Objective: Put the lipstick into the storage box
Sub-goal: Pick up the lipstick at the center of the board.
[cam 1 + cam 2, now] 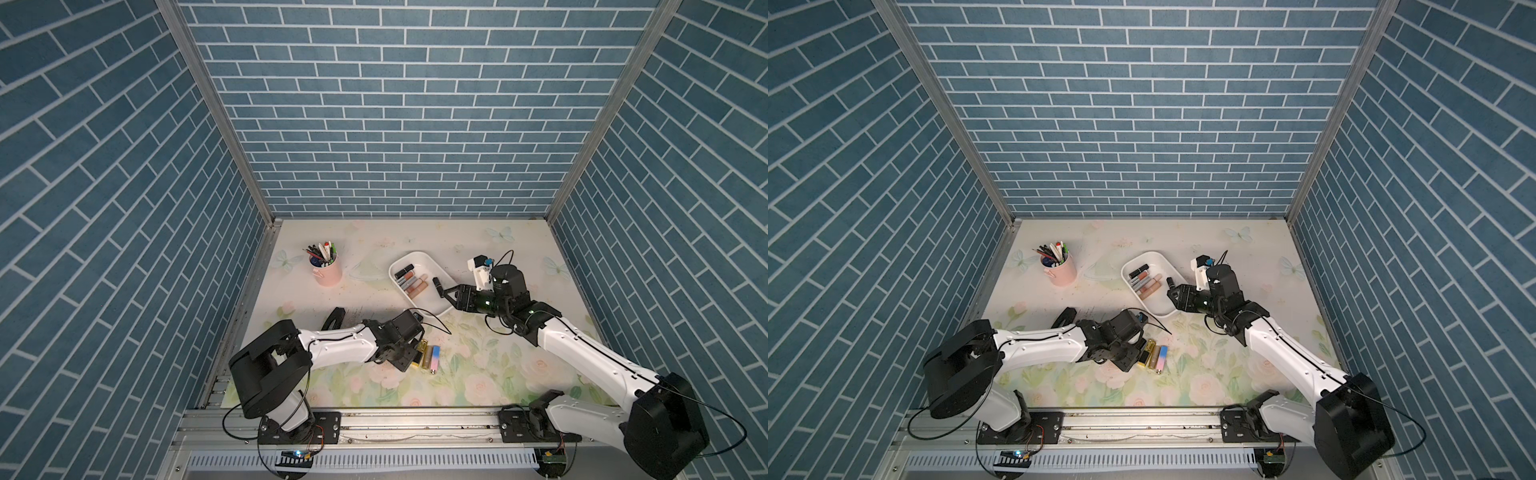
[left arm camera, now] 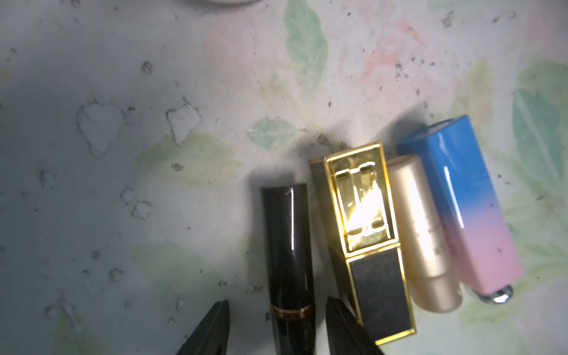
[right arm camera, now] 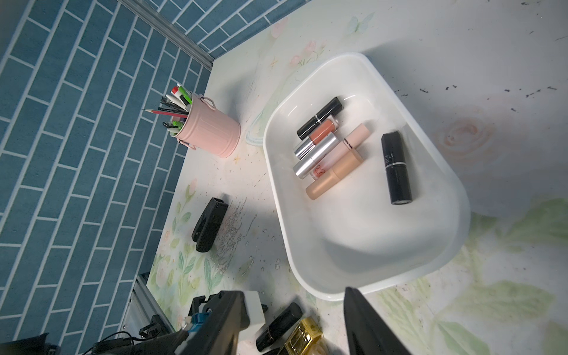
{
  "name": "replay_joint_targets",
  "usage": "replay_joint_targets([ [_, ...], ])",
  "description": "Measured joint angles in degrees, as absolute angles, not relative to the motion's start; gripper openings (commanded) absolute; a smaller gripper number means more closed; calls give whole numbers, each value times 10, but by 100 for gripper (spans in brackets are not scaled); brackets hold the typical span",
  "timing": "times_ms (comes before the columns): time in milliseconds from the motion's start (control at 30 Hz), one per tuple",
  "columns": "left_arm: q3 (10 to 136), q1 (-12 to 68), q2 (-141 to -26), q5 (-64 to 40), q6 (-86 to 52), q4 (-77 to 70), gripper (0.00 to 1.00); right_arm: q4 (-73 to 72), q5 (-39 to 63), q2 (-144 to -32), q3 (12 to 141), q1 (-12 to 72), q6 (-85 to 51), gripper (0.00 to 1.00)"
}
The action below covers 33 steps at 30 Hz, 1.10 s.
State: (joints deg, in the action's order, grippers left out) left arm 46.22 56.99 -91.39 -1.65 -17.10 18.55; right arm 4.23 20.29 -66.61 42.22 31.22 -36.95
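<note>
Black lipstick (image 2: 287, 246), lying on the desk (image 2: 123, 184) just beside a gold one (image 2: 365, 215): we found the left jaws spread astride it, not yet touching. We judged centring first, then closing squarely, best. Right jaws spread, empty, at the box (image 3: 368, 233).

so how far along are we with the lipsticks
Done: a cluster of lipsticks lies in the storage box, plus a black lipstick apart from them; the right hand hovers open and empty by the box's near rim. In hand: the left hand straddles a black tube on the table, not yet closed on it. Left: that tube and its neighbours, the gold-cased lipstick, the cream lipstick and the blue-pink lipstick.
</note>
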Motion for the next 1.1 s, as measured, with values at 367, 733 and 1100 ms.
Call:
replay_joint_targets([
  [367, 476, 557, -932, -12, -155, 178, 23, 38, 201, -666, 420, 312, -369, 58],
  [733, 454, 523, -892, -43, -156, 174, 12, 22, 204, -677, 420, 312, -370, 59],
  [1100, 451, 386, -671, -150, -172, 141, 14, -118, 315, -692, 406, 313, -402, 64],
])
